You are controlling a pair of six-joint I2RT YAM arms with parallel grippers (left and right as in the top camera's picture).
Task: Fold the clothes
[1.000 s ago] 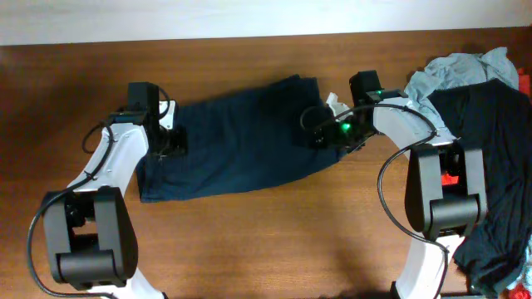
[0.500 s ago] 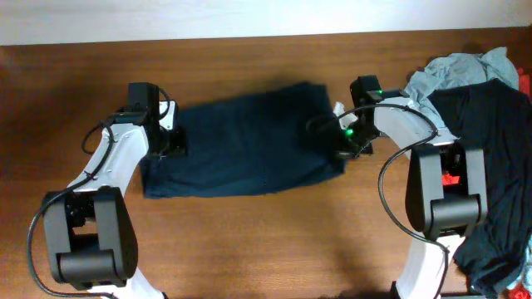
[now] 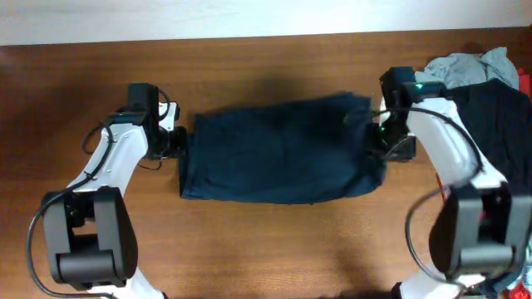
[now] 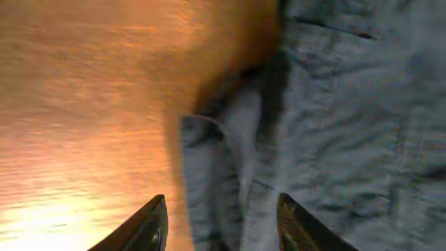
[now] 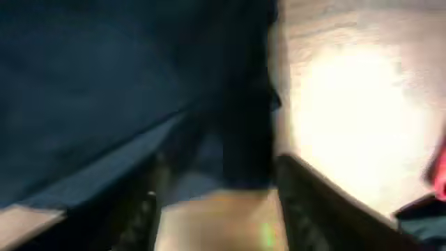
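The dark navy shorts [image 3: 274, 149] lie spread flat across the middle of the wooden table, long side running left to right. My left gripper [image 3: 176, 143] is at their left edge. In the left wrist view it [image 4: 221, 209] is open, its fingers straddling a rumpled fabric edge of the shorts [image 4: 334, 104]. My right gripper [image 3: 381, 148] is at the shorts' right edge. The right wrist view is blurred, but the gripper [image 5: 219, 202] shows its jaws wide apart with bare table between them and the shorts [image 5: 104, 84] just ahead.
A pile of other clothes lies at the right end of the table: a grey shirt [image 3: 465, 66] on top at the back, a black garment [image 3: 503, 124] hanging toward the front, and something red [image 3: 525, 79] at the edge. Bare wood [image 3: 274, 249] runs along the front.
The shorts have slid to the right and are about as wide as before. My right arm has swung right and toward the front with them. My left gripper has stayed in place and now sits at their left edge.
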